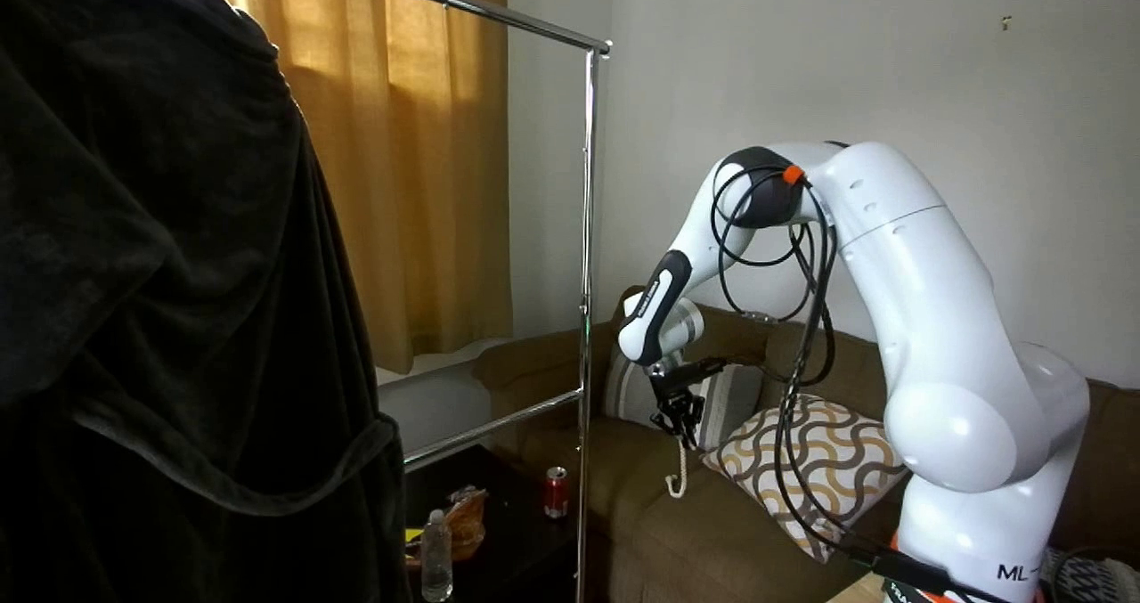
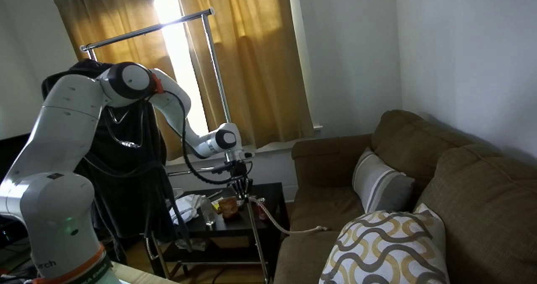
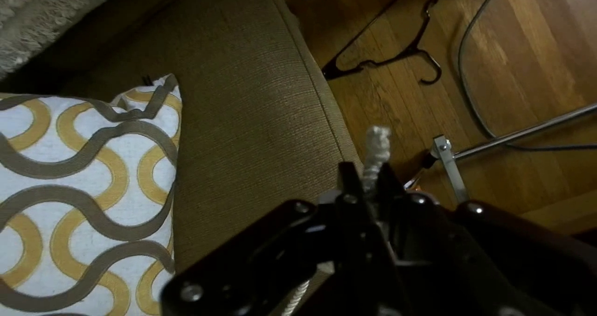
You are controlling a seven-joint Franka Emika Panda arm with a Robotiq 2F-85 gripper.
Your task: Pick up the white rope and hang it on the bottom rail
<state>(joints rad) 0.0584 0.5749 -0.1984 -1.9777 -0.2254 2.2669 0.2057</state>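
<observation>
Since the gripper (image 1: pixel 685 441) pinches the rope (image 2: pixel 289 232) off-centre (I think), lopsided draping could slide off. Bottom rail (image 1: pixel 499 427) is nine o'clock from the gripper in an exterior view.

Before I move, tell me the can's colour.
The can is red, silvery on top; clearest in an exterior view.

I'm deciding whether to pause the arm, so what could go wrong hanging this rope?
The gripper holds the rope near one end, so the long tail may drag it off the rail. The post passes behind the gripper in an exterior view, so the arm could bump it. The tail might knock the bottle or can, on the table near the rail.
</observation>
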